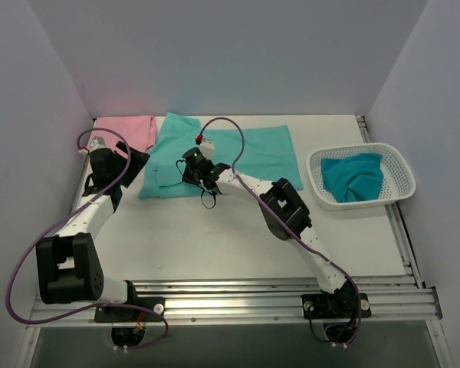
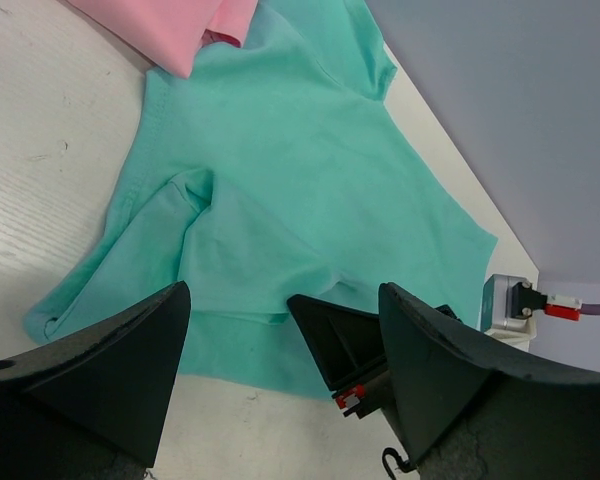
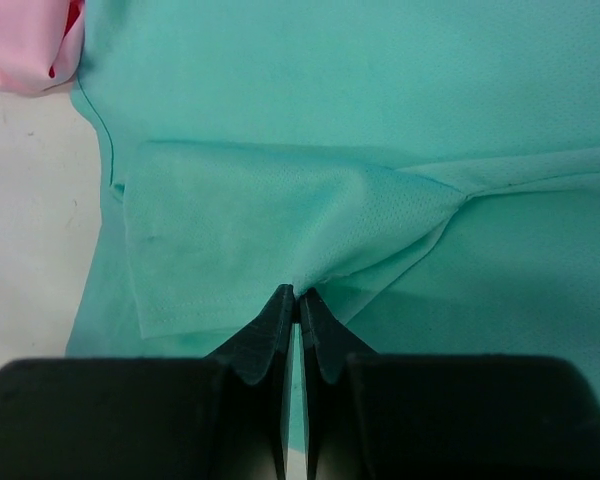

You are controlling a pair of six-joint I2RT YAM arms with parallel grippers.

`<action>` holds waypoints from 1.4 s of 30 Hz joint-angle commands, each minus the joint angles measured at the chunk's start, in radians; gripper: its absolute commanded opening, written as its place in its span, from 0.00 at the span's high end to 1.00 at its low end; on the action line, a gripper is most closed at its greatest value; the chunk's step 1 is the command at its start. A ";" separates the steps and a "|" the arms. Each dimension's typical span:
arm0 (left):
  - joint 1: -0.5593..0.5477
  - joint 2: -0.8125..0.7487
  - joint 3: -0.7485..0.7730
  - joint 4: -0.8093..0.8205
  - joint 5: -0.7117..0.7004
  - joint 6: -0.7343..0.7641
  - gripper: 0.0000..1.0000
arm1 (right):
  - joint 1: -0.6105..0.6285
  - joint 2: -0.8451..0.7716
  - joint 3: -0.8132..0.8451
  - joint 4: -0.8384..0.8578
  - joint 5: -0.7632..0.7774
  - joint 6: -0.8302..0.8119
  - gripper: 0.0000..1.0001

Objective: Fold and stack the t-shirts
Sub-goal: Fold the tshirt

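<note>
The mint-green t-shirt (image 1: 238, 153) lies spread at the back middle of the table; it also shows in the left wrist view (image 2: 280, 180) and the right wrist view (image 3: 380, 100). My right gripper (image 1: 193, 170) is shut, pinching a fold of its sleeve near the front left edge (image 3: 298, 295). My left gripper (image 1: 130, 165) is open and empty, just left of the shirt (image 2: 280, 400). The pale pink t-shirt (image 1: 130, 129) lies folded at the back left. The darker teal t-shirt (image 1: 354, 176) sits crumpled in the white mesh basket (image 1: 399, 165).
The basket stands at the right side of the table. Grey walls close in the left, back and right. A metal rail (image 1: 238, 299) runs along the near edge. A purple cable (image 1: 230, 130) arcs over the mint shirt.
</note>
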 commanded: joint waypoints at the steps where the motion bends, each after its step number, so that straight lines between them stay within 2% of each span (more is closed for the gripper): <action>1: 0.008 0.009 -0.004 0.050 0.012 0.002 0.15 | -0.022 0.005 0.112 -0.035 -0.007 -0.021 1.00; 5: 0.008 0.017 0.002 0.051 0.010 0.004 0.15 | -0.048 0.022 0.220 -0.061 0.025 -0.030 1.00; 8: 0.008 0.023 0.003 0.053 0.007 0.005 0.15 | -0.094 0.054 0.240 -0.001 0.019 0.007 1.00; 12: 0.008 0.034 0.009 0.051 0.004 0.010 0.16 | -0.151 0.173 0.290 0.130 -0.040 0.042 1.00; 14: 0.008 0.040 0.009 0.051 0.001 0.013 0.16 | -0.181 0.223 0.315 0.186 -0.083 0.068 0.93; 15: 0.008 0.043 0.011 0.051 0.001 0.013 0.16 | -0.192 0.278 0.348 0.233 -0.103 0.103 0.82; 16: 0.008 0.046 0.012 0.050 0.001 0.014 0.16 | -0.204 0.306 0.370 0.252 -0.114 0.122 0.65; 17: 0.008 0.048 0.014 0.048 0.001 0.016 0.16 | -0.220 0.332 0.391 0.270 -0.151 0.137 0.40; 18: 0.008 0.049 0.015 0.048 0.001 0.016 0.16 | -0.226 0.376 0.417 0.290 -0.165 0.145 0.01; 19: 0.008 0.049 0.017 0.045 0.001 0.016 0.16 | -0.231 0.390 0.468 0.290 -0.174 0.143 0.00; 21: 0.008 0.044 0.019 0.038 -0.002 0.018 0.16 | -0.234 0.380 0.465 0.325 -0.186 0.136 0.00; 25: 0.002 0.035 0.012 0.054 -0.001 0.001 0.16 | -0.234 0.239 0.262 0.465 -0.186 0.111 0.00; 30: -0.025 0.060 0.049 0.068 -0.001 -0.009 0.16 | -0.237 0.026 0.032 0.478 -0.174 0.076 0.00; 32: -0.033 0.106 0.069 0.120 -0.001 0.005 0.16 | -0.237 -0.044 -0.082 0.479 -0.162 0.059 0.00; 35: -0.036 0.228 0.155 0.191 0.074 0.013 0.16 | -0.234 -0.188 -0.208 0.484 -0.130 0.045 0.00; 36: -0.038 0.265 0.226 0.190 0.138 0.011 0.16 | -0.234 -0.255 -0.292 0.494 -0.119 0.039 0.00; 40: -0.065 0.466 0.336 0.252 0.237 -0.039 0.17 | -0.232 -0.371 -0.452 0.517 -0.067 0.030 0.00; 42: -0.114 0.512 0.364 0.269 0.252 -0.048 0.18 | -0.234 -0.410 -0.513 0.517 -0.070 0.031 0.00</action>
